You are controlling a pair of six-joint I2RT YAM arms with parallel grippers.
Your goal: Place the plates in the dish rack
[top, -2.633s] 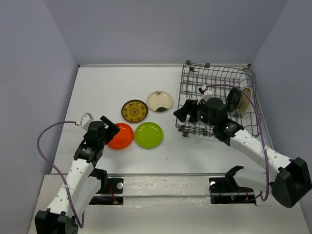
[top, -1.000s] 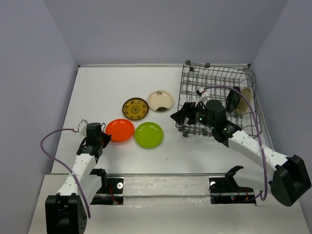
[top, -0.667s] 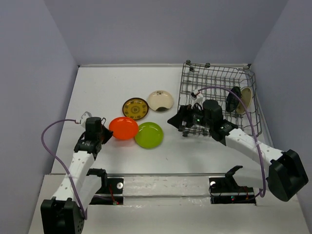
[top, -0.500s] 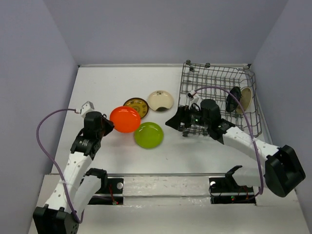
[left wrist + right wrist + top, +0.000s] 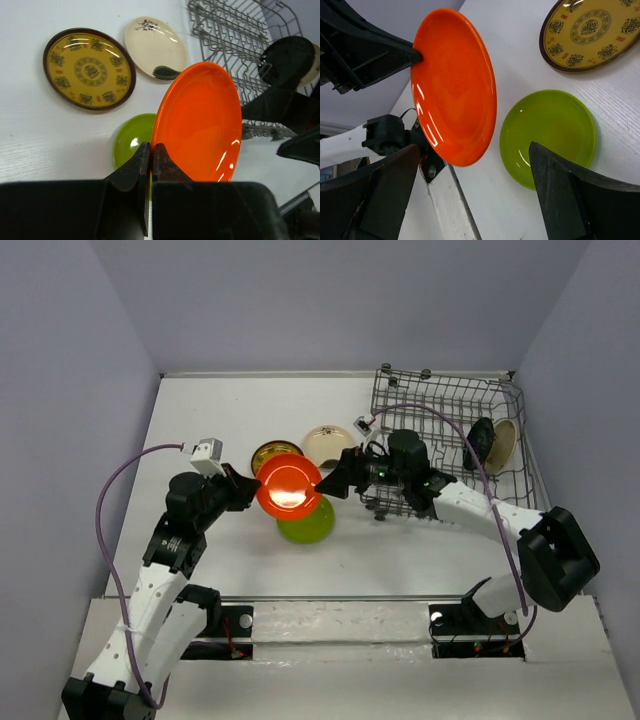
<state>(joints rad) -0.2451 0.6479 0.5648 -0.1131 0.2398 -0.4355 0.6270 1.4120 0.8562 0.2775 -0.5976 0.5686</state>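
My left gripper is shut on the rim of the orange plate, holding it tilted on edge above the table. In the top view the orange plate hangs over the lime green plate. My right gripper stands open right beside the orange plate's far edge, with nothing between its fingers. The brown plate with gold pattern and the cream plate lie flat on the table. The dish rack at the back right holds the black plate upright.
A pale tan dish stands in the rack next to the black plate. Grey walls close in the white table on three sides. A metal rail runs along the near edge between the arm bases.
My left gripper has lifted the orange plate off the table and carried it right. My right arm has reached left from the rack toward it, its jaws widening.
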